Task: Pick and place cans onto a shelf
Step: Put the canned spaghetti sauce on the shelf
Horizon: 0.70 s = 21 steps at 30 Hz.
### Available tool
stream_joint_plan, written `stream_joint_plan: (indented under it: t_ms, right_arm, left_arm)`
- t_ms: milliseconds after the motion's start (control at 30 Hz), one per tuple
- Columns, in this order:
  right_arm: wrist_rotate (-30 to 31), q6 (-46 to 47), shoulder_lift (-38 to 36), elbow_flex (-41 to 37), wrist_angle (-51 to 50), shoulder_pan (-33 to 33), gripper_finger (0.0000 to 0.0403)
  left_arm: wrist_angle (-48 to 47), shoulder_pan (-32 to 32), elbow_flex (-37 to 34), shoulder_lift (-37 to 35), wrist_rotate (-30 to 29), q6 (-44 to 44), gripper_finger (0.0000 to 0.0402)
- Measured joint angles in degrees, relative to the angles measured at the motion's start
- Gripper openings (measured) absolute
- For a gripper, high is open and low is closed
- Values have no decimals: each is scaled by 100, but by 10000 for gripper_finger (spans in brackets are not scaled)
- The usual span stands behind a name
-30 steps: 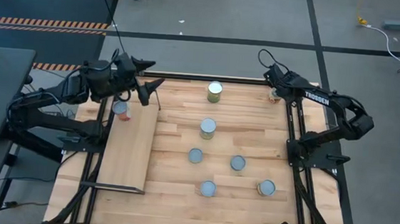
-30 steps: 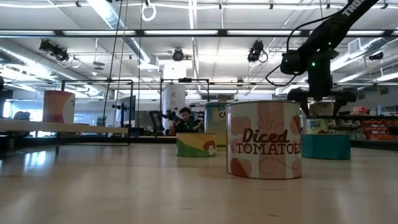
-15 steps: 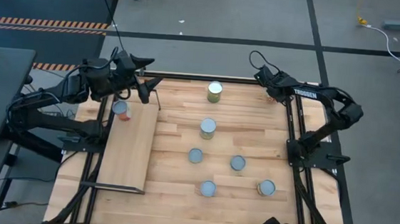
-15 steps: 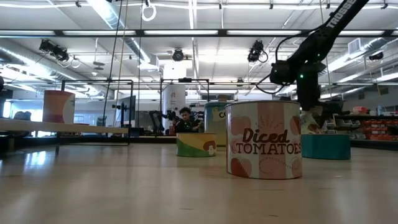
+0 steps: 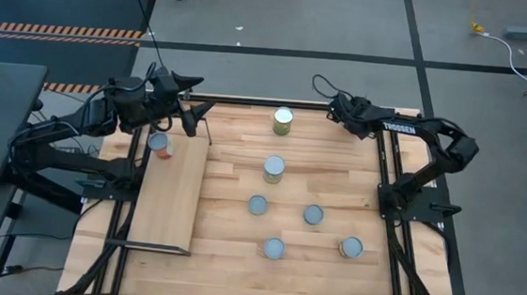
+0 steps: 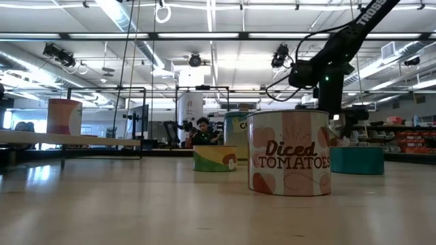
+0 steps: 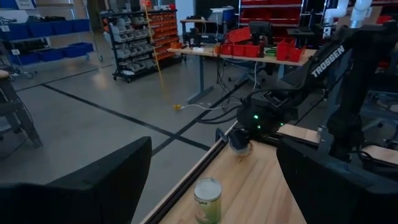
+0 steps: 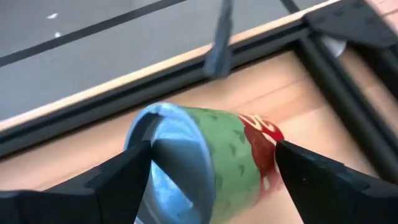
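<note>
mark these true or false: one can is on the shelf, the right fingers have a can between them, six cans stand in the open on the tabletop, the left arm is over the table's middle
1. One can stands on the shelf. True.
2. The right gripper has a green can between its fingers. True; the fingers look open around it.
3. Six cans stand in the open on the tabletop. True.
4. The left gripper waits over the table's middle. False; it is at the far left corner, near the shelf's end.

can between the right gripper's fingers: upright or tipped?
Tipped. In the right wrist view the green-and-red can lies on its side between the right gripper's fingers, round end facing the camera.
</note>
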Motion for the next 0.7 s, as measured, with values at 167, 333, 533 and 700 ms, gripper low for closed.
stream_joint_plan:
  t_ms: [167,333,533,700]
  right_arm:
    - [-125,729,-1,-106,-34,559,347]
    - [-72,1785,-22,-328,-26,1155,347]
    - [69,2202,-431,-785,114,1694,347]
    - [-759,-257,-801,-458,-18,1778,347]
  left_arm:
    - [-61,-11,0,-189,1,-17,354]
    - [-207,-11,2,-578,2,-37,354]
    - [-386,-11,2,-1046,1,-345,354]
    - [-488,-11,4,-1221,2,-450,354]
